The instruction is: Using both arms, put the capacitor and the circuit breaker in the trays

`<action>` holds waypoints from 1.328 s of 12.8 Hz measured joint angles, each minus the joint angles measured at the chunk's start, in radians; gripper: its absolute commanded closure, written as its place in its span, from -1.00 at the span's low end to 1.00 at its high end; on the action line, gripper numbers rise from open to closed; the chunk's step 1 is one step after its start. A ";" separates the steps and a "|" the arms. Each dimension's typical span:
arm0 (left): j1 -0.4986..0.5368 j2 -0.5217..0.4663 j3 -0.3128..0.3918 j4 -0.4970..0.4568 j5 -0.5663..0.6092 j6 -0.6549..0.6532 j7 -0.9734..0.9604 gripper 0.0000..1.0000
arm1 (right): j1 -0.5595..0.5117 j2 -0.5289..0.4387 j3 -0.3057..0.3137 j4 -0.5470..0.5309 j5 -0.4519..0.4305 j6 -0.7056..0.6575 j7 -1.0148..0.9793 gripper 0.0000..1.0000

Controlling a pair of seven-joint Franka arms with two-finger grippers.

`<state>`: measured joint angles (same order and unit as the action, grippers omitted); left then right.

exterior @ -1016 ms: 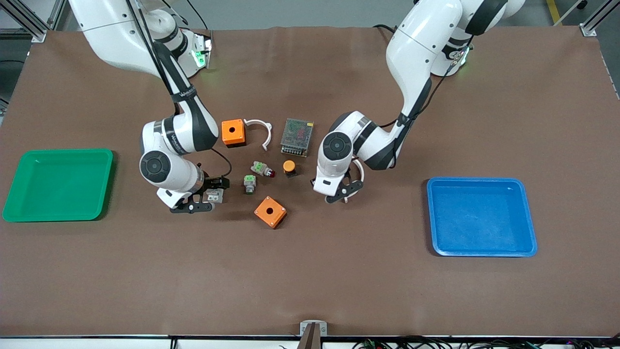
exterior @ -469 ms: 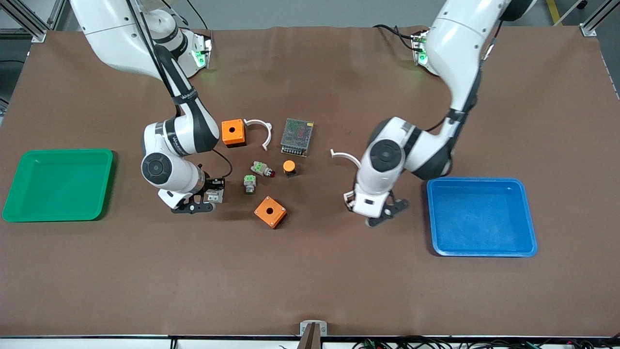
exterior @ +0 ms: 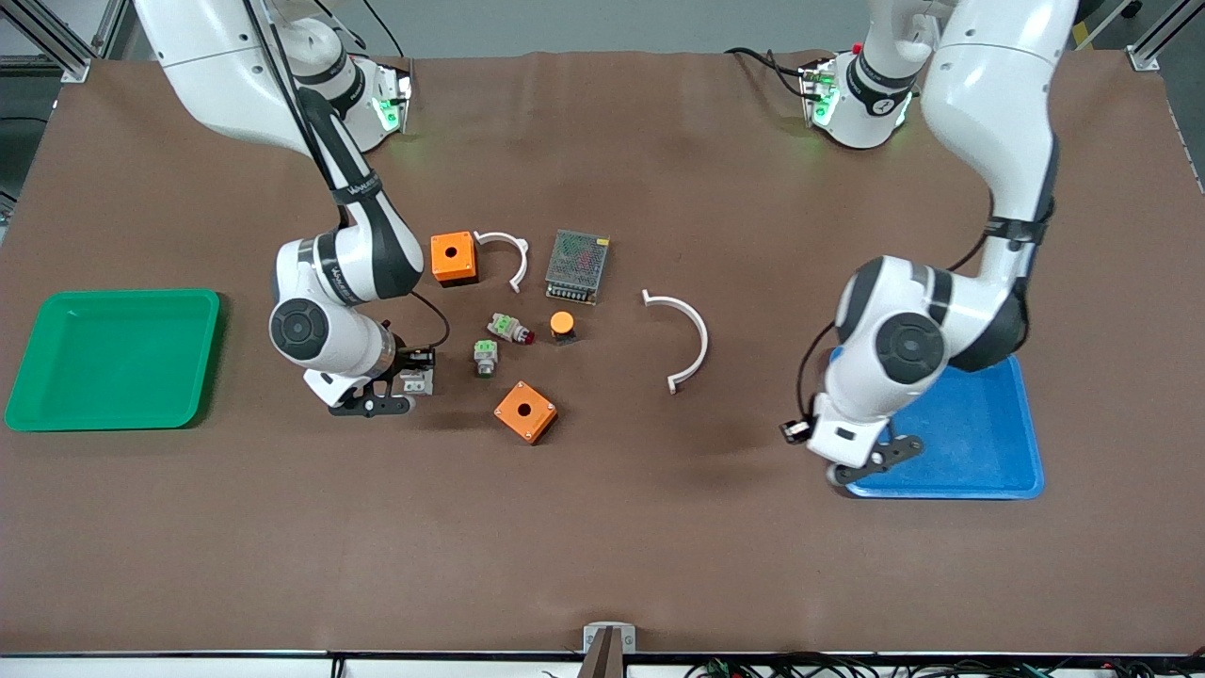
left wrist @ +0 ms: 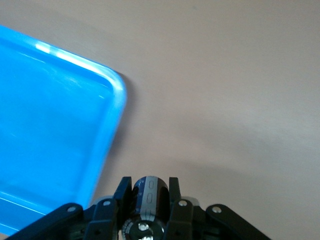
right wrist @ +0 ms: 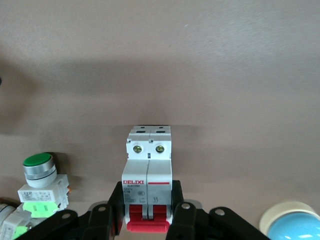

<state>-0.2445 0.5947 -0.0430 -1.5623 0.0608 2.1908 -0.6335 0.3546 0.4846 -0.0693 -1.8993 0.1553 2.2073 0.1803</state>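
My left gripper (exterior: 866,461) hangs over the blue tray's (exterior: 941,492) corner that is nearest the camera and the table's middle. In the left wrist view it (left wrist: 149,189) is shut on the capacitor (left wrist: 149,192), a small black cylinder with a silvery stripe, just outside the tray's rim (left wrist: 112,125). My right gripper (exterior: 400,381) is low at the table between the green tray (exterior: 113,294) and the loose parts. It (right wrist: 148,192) is shut on the circuit breaker (right wrist: 148,167), a light-grey block with red levers, which also shows in the front view (exterior: 415,381).
Two orange boxes (exterior: 454,257) (exterior: 525,411), a grey mesh-topped unit (exterior: 577,266), an orange-capped button (exterior: 562,325), two green-topped parts (exterior: 508,328) (exterior: 486,356) and two white curved pieces (exterior: 513,254) (exterior: 692,330) lie mid-table. A green button (right wrist: 39,167) sits beside the breaker.
My left arm has swung from the middle of the table toward the blue tray with the capacitor, uncovering a white curved piece. My right gripper has stayed almost still on the breaker.
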 measured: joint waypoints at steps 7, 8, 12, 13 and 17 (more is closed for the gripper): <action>0.300 -0.017 0.000 -0.107 0.007 0.017 0.400 1.00 | -0.249 -0.126 -0.021 0.303 -0.094 -0.544 -0.119 0.66; 0.322 -0.014 0.000 -0.128 0.007 0.037 0.431 1.00 | -0.304 -0.129 -0.022 0.337 -0.121 -0.578 -0.178 0.67; 0.375 0.036 0.000 -0.188 0.007 0.151 0.552 0.94 | -0.535 -0.115 -0.026 0.358 -0.207 -0.562 -0.433 0.68; 0.381 0.047 -0.001 -0.188 0.007 0.158 0.574 0.89 | -0.589 -0.106 -0.026 0.357 -0.218 -0.522 -0.492 0.68; 0.381 0.059 -0.005 -0.185 0.007 0.167 0.584 -1.00 | -0.748 -0.017 -0.026 0.346 -0.224 -0.344 -0.595 0.68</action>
<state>0.1367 0.6534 -0.0475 -1.7472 0.0679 2.3575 -0.0496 -0.3931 0.4673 -0.0953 -1.5535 -0.0691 1.8635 -0.4143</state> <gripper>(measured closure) 0.586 0.604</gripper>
